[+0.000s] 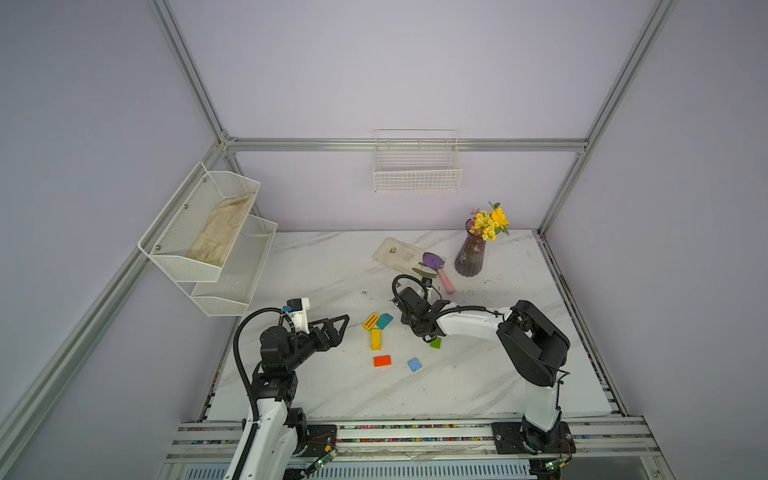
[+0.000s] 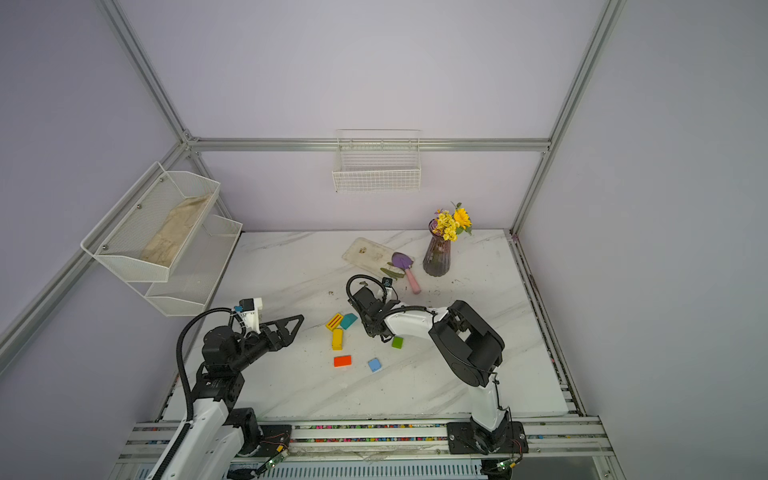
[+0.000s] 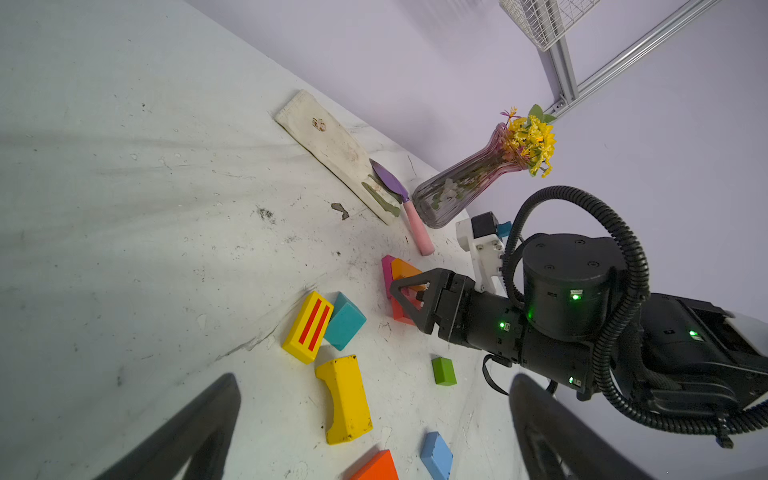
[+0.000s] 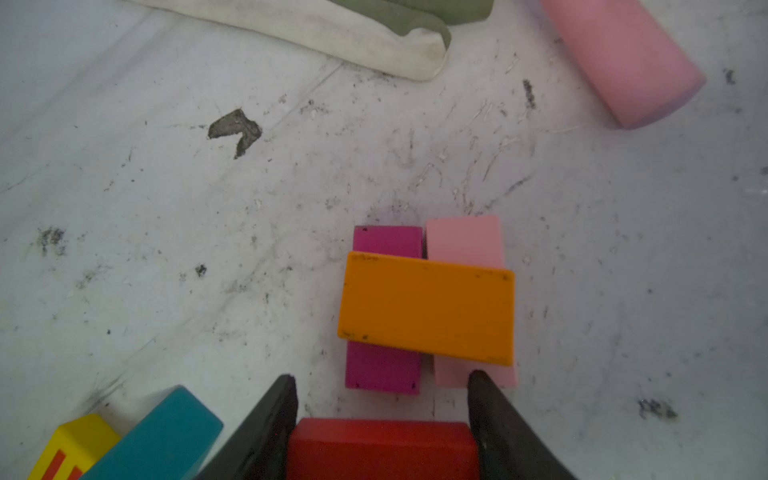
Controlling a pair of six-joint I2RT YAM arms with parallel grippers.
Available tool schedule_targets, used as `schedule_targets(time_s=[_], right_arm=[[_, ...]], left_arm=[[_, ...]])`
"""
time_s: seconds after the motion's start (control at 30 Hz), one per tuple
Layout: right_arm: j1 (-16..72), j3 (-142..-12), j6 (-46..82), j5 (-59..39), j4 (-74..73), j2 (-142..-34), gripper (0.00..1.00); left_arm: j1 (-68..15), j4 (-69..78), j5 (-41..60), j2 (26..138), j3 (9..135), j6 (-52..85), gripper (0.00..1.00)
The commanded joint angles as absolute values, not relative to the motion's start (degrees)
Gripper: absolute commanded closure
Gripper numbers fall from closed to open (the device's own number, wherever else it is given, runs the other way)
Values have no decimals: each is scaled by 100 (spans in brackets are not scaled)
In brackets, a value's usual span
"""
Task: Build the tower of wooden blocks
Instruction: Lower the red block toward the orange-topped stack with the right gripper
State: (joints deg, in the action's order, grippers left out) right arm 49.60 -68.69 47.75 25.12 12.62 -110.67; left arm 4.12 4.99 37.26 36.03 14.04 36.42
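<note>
In a top view the left gripper gapes wide, left of the teal block. Right wrist view: the right gripper clamps a red block; the tower, orange across magenta and pink, sits near the teal block.

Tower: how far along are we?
Done: orange block lies across magenta block and pink block. In hand: right pincer holds red block; left pincer open, empty. Left: striped block, teal block, yellow arch, green block, red-orange block and blue block, all loose.
</note>
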Motion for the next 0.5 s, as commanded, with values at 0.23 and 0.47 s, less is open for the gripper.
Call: schedule_targets(time_s=[0.23,0.47], right_arm=[[4969,-6890,4862,2900,1537,-10806,52],[4923,-6923,4828,3032,1635,-10863,52]], left_arm=[[457,620,3784,3586,1280,3627,0],[459,616,3788,3585,1274,3628,0]])
